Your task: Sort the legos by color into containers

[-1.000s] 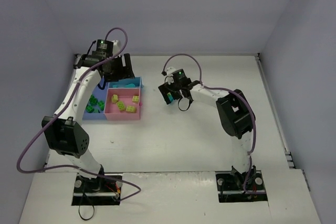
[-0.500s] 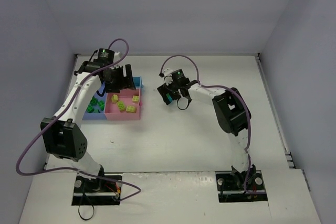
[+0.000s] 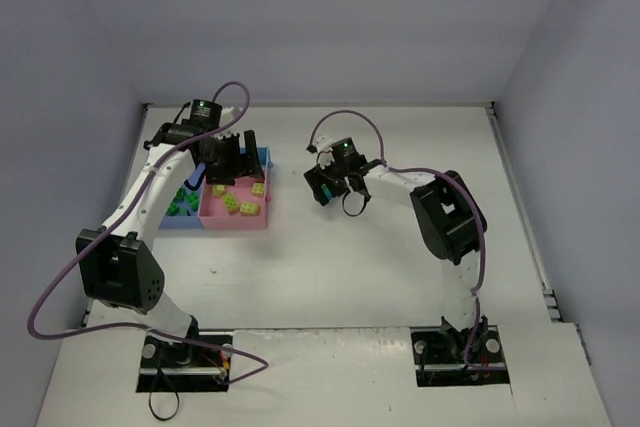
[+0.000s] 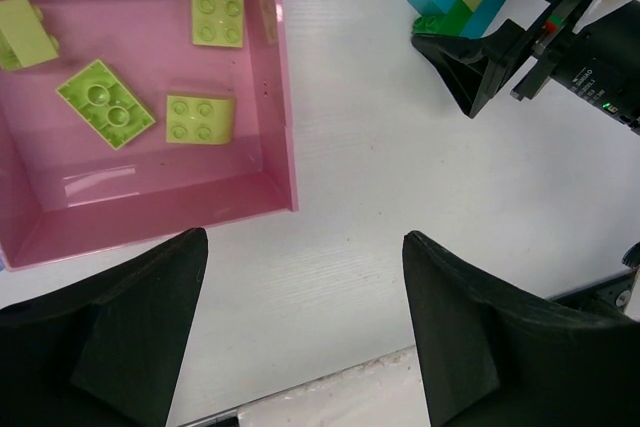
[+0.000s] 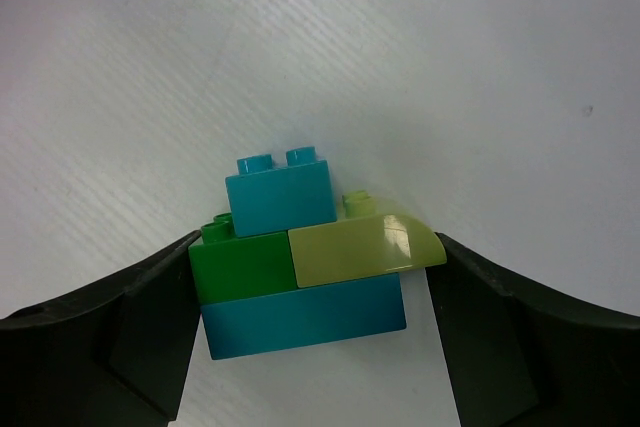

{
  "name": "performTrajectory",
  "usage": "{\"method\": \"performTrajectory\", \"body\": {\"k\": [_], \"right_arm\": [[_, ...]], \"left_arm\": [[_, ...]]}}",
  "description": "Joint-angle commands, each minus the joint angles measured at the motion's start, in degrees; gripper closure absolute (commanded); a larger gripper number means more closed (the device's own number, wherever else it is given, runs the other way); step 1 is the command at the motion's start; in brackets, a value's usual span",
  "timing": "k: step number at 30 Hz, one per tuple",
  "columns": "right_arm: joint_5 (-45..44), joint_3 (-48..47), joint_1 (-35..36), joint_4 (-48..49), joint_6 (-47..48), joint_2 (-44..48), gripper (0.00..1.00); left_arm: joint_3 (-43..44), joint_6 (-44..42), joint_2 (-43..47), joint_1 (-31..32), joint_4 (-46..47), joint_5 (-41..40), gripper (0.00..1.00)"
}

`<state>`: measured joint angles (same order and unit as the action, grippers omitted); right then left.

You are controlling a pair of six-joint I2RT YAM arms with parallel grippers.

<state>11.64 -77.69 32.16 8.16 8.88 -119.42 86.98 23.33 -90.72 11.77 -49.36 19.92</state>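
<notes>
L gripper, spread & empty, has slid toward the front over pink tray; R gripper pinches teal/green/yellow-green brick stack; likely pull-apart next.

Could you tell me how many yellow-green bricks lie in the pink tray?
4 bricks, left wrist view: one at the left edge, one tilted beside it, one central, one above that.

Wide, bare white surface between the raised wall of the square pink plastic tray and the small stack of teal, green and yellow-green plastic bricks. Hemmed tight there on both flanks by the right gripper. Gaps inside the tray among loose yellow-green bricks.
</notes>
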Motion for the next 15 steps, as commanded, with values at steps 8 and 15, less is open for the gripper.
{"method": "performTrajectory", "body": {"k": [8, 15], "right_arm": [[7.9, 12.4, 0.0, 5.4, 3.3, 23.9, 1.00], [12.5, 18.0, 2.1, 4.8, 5.8, 39.3, 0.99]], "left_arm": [[-0.3, 5.0, 6.3, 2.9, 5.8, 14.9, 0.28], [0.3, 9.6, 6.5, 8.0, 11.2, 20.6, 0.28]]}}
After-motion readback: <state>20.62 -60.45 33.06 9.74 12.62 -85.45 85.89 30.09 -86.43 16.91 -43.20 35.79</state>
